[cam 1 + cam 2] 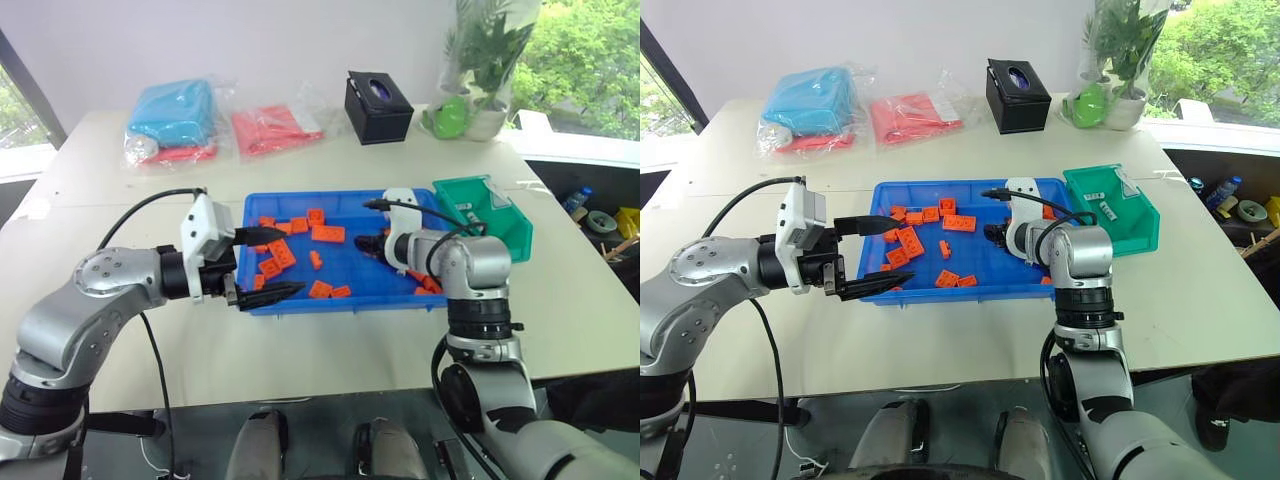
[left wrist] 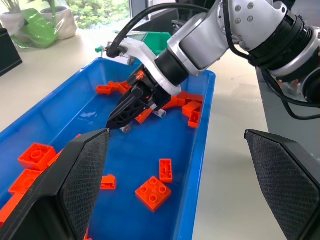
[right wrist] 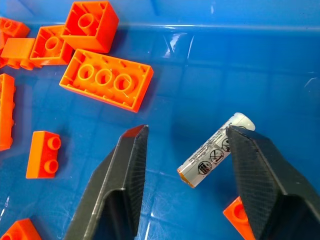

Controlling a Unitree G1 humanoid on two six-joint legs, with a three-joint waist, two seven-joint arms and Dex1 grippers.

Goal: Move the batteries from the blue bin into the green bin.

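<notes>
The blue bin [image 1: 330,303] sits mid-table with orange bricks [image 1: 327,233] scattered in it. One battery [image 3: 215,152], a silver-grey cylinder with printed symbols, lies on the bin floor at its right side. My right gripper [image 3: 186,129] reaches down into the bin there, open, and straddles the battery; one finger [image 3: 250,165] is against the battery's end, the other stands apart. My left gripper [image 1: 278,263] hovers wide open at the bin's left end, holding nothing. The green bin [image 1: 490,215] stands just right of the blue bin, behind my right arm.
At the back of the table are a light-blue package [image 1: 175,112], a red package [image 1: 272,128], a black box [image 1: 378,106] and a potted plant [image 1: 470,110]. An orange brick [image 3: 107,85] lies close to the right gripper's free finger.
</notes>
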